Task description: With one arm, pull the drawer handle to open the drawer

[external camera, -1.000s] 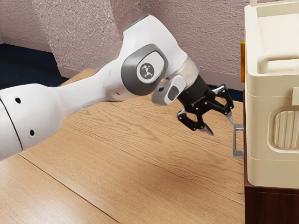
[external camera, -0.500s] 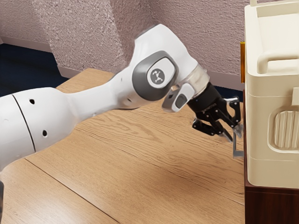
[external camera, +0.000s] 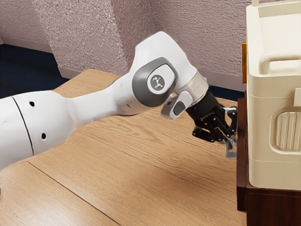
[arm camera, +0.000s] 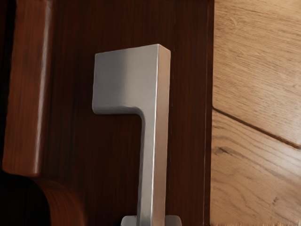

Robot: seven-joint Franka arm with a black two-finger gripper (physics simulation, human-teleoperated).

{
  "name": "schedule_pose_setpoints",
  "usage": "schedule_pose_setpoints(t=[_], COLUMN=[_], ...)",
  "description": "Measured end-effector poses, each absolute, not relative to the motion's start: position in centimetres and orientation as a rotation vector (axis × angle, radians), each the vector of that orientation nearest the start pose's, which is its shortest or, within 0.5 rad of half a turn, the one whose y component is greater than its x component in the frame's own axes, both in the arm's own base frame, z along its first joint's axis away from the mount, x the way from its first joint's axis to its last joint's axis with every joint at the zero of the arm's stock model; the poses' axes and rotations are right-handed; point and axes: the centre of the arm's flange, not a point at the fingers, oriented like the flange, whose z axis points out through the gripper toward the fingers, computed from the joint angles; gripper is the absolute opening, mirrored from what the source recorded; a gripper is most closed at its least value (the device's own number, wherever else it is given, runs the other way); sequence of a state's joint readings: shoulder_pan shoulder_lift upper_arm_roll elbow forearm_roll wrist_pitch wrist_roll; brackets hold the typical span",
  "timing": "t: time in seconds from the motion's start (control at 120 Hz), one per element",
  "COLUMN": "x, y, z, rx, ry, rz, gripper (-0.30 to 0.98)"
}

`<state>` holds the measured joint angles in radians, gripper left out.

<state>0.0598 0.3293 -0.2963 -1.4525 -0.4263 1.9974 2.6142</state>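
Since a moment ago, the brown drawer [external camera: 241,188] has slid out a little bit, and its gray handle [external camera: 231,154] has come along with it. The black gripper [external camera: 230,141] is squeezing the handle from both sides, and the handle sits on the front of the drawer, near the big cream box [external camera: 263,117].

Exterior view: the white arm [external camera: 94,106] enters near nine o'clock, arches over, and bends at the wrist [external camera: 195,89]; the black gripper [external camera: 229,142] tilts downward toward five o'clock, jaws clamped, their tips slightly apart.
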Motion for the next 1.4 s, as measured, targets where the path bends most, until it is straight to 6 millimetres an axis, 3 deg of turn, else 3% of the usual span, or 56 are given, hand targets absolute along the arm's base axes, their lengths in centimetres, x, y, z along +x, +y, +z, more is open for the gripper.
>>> schedule_pose_setpoints(t=[0.217,0.517,0.825,1.4], x=[63.4,60.7,60.1,56.6], y=[-13.6,-11.5,-7.4,-4.5], z=[55.1,55.8,55.6,55.9], rx=[-0.688,-0.724,-0.816,-0.882], ry=[2.919,2.913,2.884,2.874], rz=[-0.775,-0.715,-0.688,-0.668], gripper=[0.0,0.02,0.03,0.03])
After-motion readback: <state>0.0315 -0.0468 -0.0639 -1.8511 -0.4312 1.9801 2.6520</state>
